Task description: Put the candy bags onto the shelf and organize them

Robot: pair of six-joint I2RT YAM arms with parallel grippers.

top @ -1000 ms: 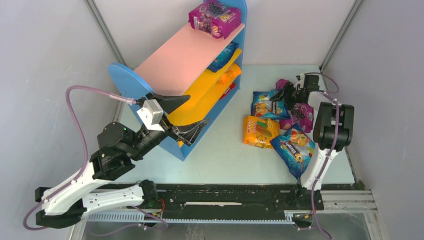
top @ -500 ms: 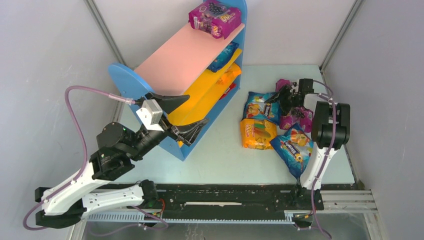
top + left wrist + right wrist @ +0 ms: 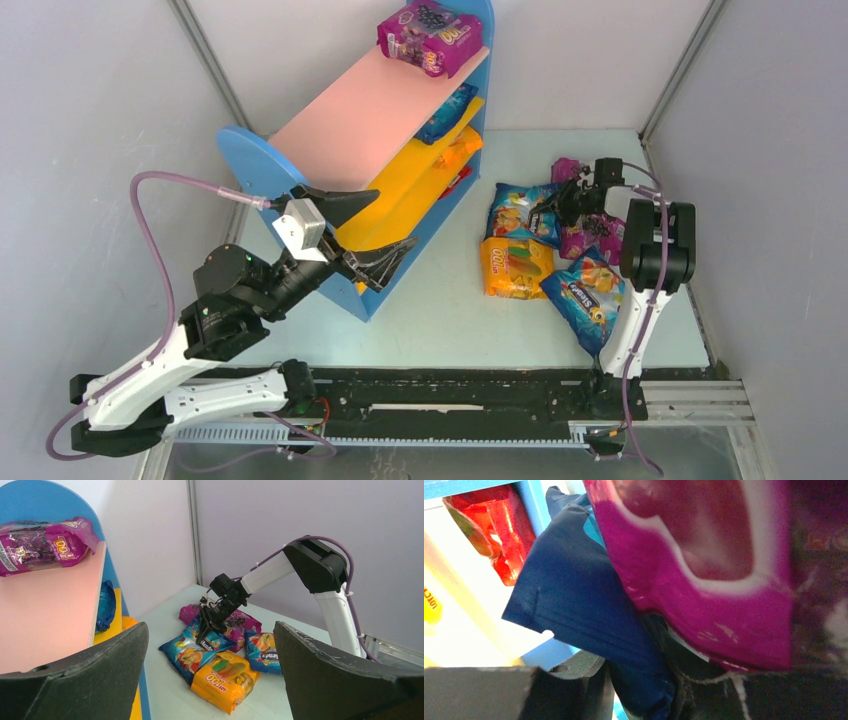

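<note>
now: blue bag (image 3: pixel 515 212) lies on table (image 3: pixel 440 310) between shelf (image 3: pixel 350 120) and the right arm, its right edge pinched in right gripper (image 3: pixel 553 208), jaws still closing on it. since a second ago bag and gripper have shifted left toward shelf. orange bag (image 3: pixel 515 268), touching it on the near side, slid left too. purple bag (image 3: pixel 583 243) sits under the right wrist, second blue bag (image 3: pixel 590 298) nearer the base. top purple bag (image 3: pixel 430 35) rests on shelf's pink board. left gripper (image 3: pixel 395 220) unchanged, jaws wide, at shelf's yellow boards.
</note>
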